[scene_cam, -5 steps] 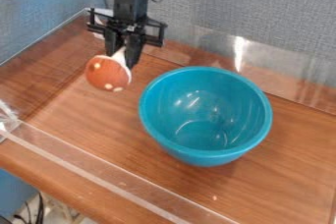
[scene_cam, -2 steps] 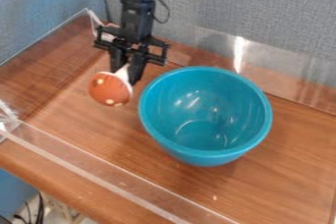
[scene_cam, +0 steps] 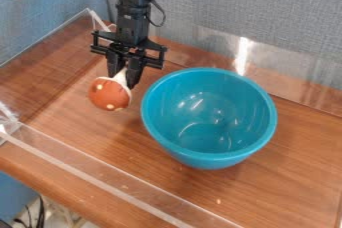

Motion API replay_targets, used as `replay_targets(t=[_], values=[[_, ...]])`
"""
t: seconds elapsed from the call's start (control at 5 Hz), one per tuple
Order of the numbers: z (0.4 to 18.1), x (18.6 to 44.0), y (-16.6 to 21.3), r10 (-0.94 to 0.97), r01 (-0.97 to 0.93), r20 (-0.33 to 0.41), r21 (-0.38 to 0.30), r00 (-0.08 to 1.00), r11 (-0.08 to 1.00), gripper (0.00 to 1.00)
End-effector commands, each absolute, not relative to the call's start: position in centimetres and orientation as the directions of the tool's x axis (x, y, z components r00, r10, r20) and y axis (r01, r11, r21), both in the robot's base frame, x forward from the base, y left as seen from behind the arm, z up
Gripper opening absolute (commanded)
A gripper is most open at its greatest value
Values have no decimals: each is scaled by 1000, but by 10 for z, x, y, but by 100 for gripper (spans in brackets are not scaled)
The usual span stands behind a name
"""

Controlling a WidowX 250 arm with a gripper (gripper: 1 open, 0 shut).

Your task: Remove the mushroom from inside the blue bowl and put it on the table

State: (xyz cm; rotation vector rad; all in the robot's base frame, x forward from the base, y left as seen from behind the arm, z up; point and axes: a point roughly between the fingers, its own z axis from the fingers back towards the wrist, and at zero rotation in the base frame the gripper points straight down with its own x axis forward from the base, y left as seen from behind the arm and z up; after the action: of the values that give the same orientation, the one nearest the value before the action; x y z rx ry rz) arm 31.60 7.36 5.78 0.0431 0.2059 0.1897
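Lowered since a second ago, the mushroom point(scene_cam: 110, 93) now hangs just left of the blue bowl point(scene_cam: 210, 118), close above the counter point(scene_cam: 80, 132). Its stem is clamped in the closed jaws of the gripper point(scene_cam: 124, 72), whose arm reaches almost straight down

The dark arm point(scene_cam: 131, 2) hangs nearly straight down, its fingers point(scene_cam: 128, 70) clamped tight together.
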Motion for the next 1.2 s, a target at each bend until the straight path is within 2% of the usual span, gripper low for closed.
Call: replay_targets(t=[0.0,0.4,0.6,0.8,1.0], values=[[67,321,77,216,-210,-142,52,966,976,0],[100,320,76,142,-138,-113,40,983,990,0],[104,322,71,105,-102,-96,35,990,994,0],[107,319,74,48,-44,-111,37,993,998,0],[104,322,89,97,-93,-126,38,987,995,0]])
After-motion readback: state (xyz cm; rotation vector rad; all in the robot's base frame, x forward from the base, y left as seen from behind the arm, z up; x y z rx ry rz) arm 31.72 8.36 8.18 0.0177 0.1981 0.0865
